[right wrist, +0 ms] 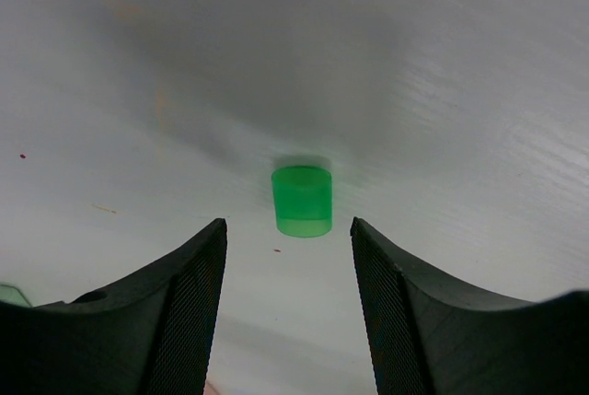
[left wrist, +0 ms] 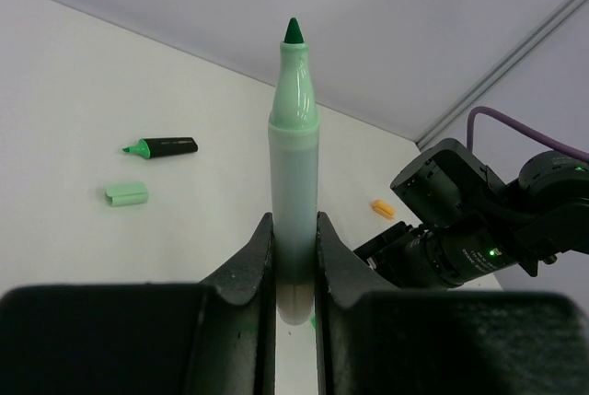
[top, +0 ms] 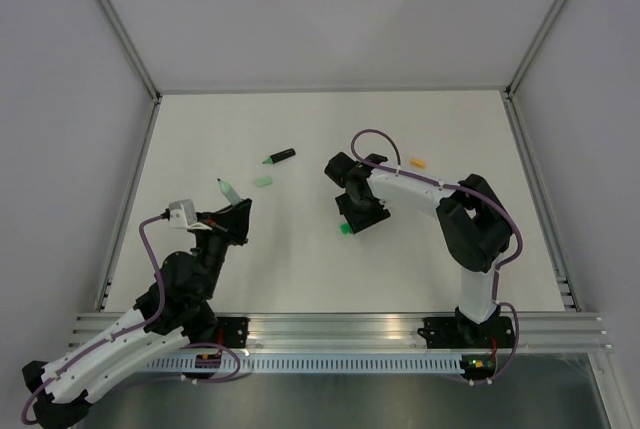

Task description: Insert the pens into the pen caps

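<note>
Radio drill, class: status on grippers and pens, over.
Left gripper shut on pale green pen, tip out. Right gripper open, facing green cap on table. Path to cap unobstructed.

pale green plastic marker [left wrist: 293, 137]: lower end hidden between left gripper [left wrist: 294, 222] fingers | small orange plastic piece [top: 418, 163]: too small to tell pen or cap | pale green sliver [right wrist: 7, 295]: cut off at edge

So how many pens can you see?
2: a pale green pen in the left gripper, a black pen lying on the table beyond it. The small orange piece might be another.
</note>
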Robot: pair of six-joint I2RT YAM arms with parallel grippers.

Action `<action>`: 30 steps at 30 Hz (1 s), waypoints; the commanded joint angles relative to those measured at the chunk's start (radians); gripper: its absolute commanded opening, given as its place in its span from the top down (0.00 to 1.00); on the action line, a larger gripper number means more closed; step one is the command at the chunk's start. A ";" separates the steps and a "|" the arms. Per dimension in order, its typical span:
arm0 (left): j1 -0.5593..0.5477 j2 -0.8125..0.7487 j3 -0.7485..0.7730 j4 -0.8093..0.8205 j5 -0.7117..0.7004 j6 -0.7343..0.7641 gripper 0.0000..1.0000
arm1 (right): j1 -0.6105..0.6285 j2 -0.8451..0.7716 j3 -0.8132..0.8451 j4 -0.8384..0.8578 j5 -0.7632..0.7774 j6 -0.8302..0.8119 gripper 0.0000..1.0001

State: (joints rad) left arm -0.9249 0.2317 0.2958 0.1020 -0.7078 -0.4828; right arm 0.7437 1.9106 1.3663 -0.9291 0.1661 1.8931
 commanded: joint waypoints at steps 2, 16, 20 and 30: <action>0.001 -0.002 0.002 0.011 -0.012 -0.022 0.98 | -0.003 0.007 0.011 -0.050 0.041 0.040 0.37; 0.001 -0.009 0.002 0.008 -0.013 -0.020 0.98 | -0.003 0.050 -0.003 -0.022 0.023 0.041 0.38; 0.001 -0.011 0.002 0.007 -0.010 -0.022 0.98 | -0.003 0.061 -0.006 -0.017 0.026 0.046 0.38; 0.000 -0.017 0.002 0.002 -0.012 -0.025 0.98 | -0.003 0.085 -0.024 0.004 0.015 0.044 0.50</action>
State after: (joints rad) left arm -0.9249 0.2218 0.2958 0.0998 -0.7074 -0.4831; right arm 0.7429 1.9739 1.3628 -0.9344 0.1772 1.9076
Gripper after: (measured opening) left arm 0.186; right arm 0.517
